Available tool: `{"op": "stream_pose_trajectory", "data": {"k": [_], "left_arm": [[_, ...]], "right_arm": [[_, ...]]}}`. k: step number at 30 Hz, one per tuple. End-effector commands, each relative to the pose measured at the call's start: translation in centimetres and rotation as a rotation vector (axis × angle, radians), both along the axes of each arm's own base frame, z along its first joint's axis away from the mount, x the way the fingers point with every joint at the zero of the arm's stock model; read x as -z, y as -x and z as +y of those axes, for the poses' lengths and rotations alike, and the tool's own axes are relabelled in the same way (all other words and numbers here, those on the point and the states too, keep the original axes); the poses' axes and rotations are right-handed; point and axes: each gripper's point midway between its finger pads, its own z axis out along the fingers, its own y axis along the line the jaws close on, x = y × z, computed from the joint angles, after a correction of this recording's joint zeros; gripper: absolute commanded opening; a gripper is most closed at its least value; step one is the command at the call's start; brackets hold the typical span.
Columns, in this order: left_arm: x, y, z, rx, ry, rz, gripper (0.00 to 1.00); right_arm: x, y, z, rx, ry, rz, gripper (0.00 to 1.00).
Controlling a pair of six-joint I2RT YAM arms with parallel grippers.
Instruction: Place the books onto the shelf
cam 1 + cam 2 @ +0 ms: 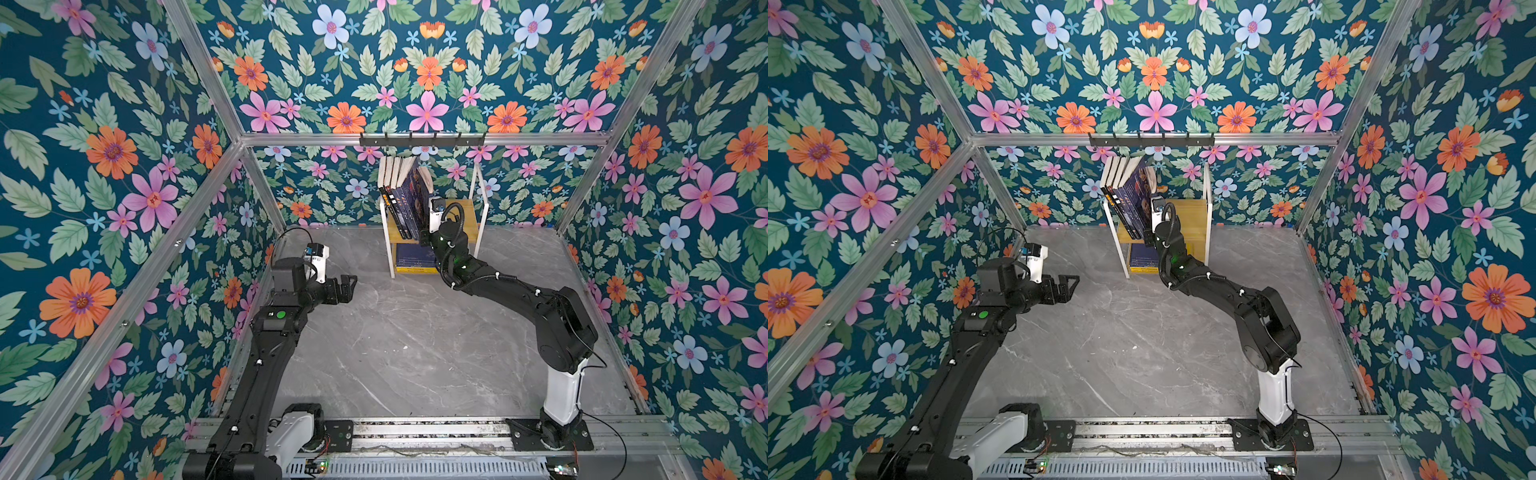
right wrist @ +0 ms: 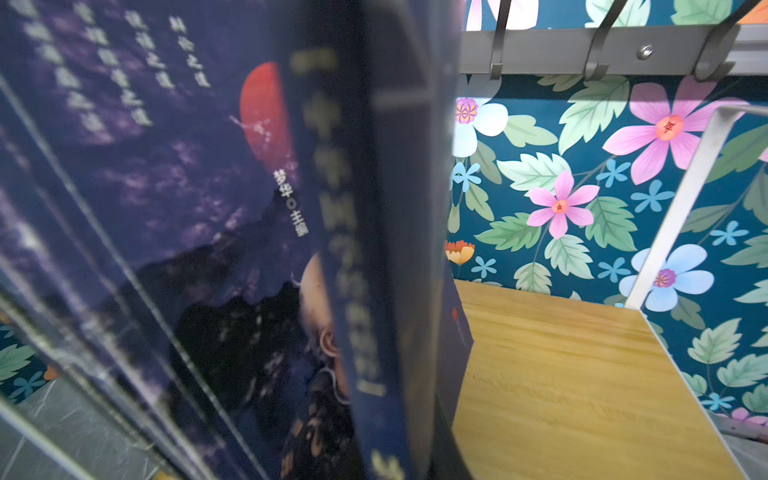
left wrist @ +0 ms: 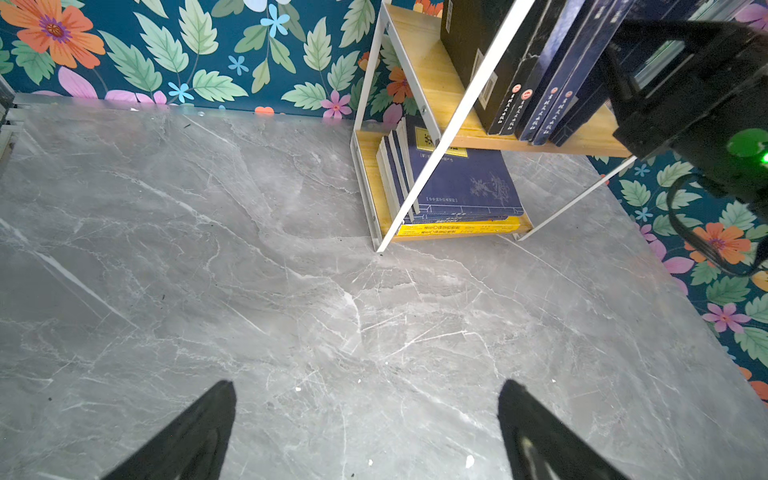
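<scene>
The shelf (image 1: 461, 216) (image 1: 1187, 216) stands at the back middle of the table. Several dark and navy books (image 1: 399, 195) (image 3: 536, 95) lean upright on the left of its upper board. On the lower board more books (image 1: 415, 255) (image 3: 465, 183) lie in a flat stack, navy over a yellow one (image 3: 457, 229). My right gripper (image 1: 424, 237) is at the upper board, shut on the spine of an upright navy book (image 2: 357, 249) at the right end of that row. My left gripper (image 1: 347, 286) (image 3: 368, 388) hovers open and empty over the table's left side.
A black hook rail (image 1: 422, 140) (image 2: 582, 50) hangs on the back wall just above the shelf. The right half of the upper board (image 2: 561, 374) is bare wood. Floral walls and aluminium posts enclose the grey marble table (image 1: 395, 340). My right arm (image 3: 706, 104) reaches in front of the shelf.
</scene>
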Motion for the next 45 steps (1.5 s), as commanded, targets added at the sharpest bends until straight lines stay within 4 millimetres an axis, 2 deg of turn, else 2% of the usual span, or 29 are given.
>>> {"op": "stream_pose_trajectory", "data": {"k": [1, 4, 9, 17, 25, 31, 37, 43, 44, 45], "left_arm": [[-0.5, -0.2, -0.1, 0.002, 0.009, -0.02, 1.0], [-0.4, -0.1, -0.2, 0.008, 0.012, -0.018, 1.0], [-0.1, -0.2, -0.2, 0.011, 0.01, -0.016, 1.0], [0.2, -0.1, -0.2, 0.017, 0.004, -0.017, 1.0], [0.4, -0.1, -0.2, 0.017, 0.004, -0.017, 1.0], [0.5, -0.2, -0.1, 0.015, 0.003, -0.015, 1.0], [0.5, -0.2, -0.1, 0.012, 0.003, -0.014, 1.0], [0.6, -0.4, -0.1, 0.012, 0.003, -0.008, 1.0], [0.6, -0.4, -0.1, 0.012, 0.003, -0.008, 1.0], [0.6, -0.5, -0.1, 0.011, 0.003, -0.006, 1.0]], "right_arm": [[-0.2, -0.1, 1.0, -0.057, -0.027, 0.004, 0.05], [0.1, -0.3, 1.2, -0.068, -0.031, 0.011, 0.07], [0.4, -0.4, 1.4, -0.089, -0.031, 0.015, 0.16], [0.0, 0.0, 2.0, -0.147, -0.036, 0.012, 0.36], [-1.0, 1.1, 2.0, -0.228, -0.065, 0.003, 0.42], [-1.5, 1.9, 1.5, -0.275, -0.112, 0.002, 0.43], [-2.1, 3.9, 1.8, -0.361, -0.129, 0.018, 0.45], [-2.5, 7.1, -0.4, -0.355, -0.155, 0.01, 0.45], [-3.7, 7.8, -1.1, -0.342, -0.151, -0.009, 0.45], [-3.8, 7.9, -1.7, -0.317, -0.135, -0.008, 0.45]]}}
